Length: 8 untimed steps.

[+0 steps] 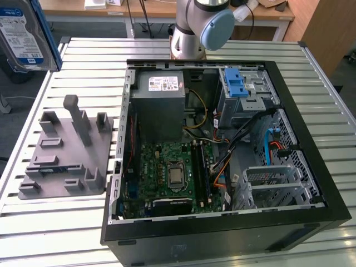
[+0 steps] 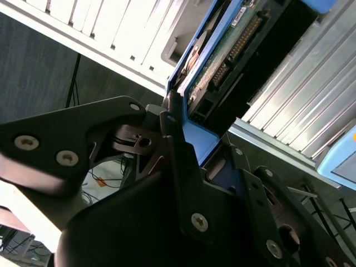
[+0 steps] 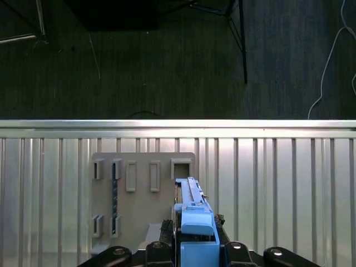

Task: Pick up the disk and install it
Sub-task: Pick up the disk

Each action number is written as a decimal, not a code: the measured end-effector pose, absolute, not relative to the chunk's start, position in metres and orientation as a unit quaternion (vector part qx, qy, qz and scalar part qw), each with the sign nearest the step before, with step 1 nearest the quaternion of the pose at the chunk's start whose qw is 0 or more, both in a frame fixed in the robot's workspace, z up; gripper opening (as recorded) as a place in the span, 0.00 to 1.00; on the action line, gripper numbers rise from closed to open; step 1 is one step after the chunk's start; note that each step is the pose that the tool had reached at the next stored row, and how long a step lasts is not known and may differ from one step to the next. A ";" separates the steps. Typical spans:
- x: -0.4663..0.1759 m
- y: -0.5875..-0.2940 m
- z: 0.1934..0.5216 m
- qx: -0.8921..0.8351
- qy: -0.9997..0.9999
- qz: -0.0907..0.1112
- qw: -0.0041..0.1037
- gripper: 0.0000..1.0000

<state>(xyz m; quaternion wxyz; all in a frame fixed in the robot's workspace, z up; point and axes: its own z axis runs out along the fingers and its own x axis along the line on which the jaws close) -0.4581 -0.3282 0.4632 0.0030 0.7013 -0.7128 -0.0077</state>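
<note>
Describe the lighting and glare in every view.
Exterior view: soft, even light on the silver hard drive with blue side rails; the open black computer case is dimmer inside than the pale slatted metal table. Second wrist view: the black gripper clamping the drive is dark against glaring slats. First wrist view: a bright band along the table's edge, dark floor beyond.

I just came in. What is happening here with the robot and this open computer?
The robot arm's claw is shut on the disk, gripping it at its blue side rails. The disk is held in the air at the exterior view's upper left, above the slatted table. In the first wrist view it hangs over the grey holder plate. The open computer case lies on the table to the exterior view's right, and the disk is not yet inside it.
</note>
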 end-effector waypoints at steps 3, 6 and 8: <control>-0.458 -0.328 0.472 0.701 -0.713 -0.007 0.003 0.36; -0.458 -0.328 0.480 0.701 -0.713 -0.007 0.004 0.36; -0.458 -0.328 0.484 0.701 -0.713 -0.007 0.004 0.36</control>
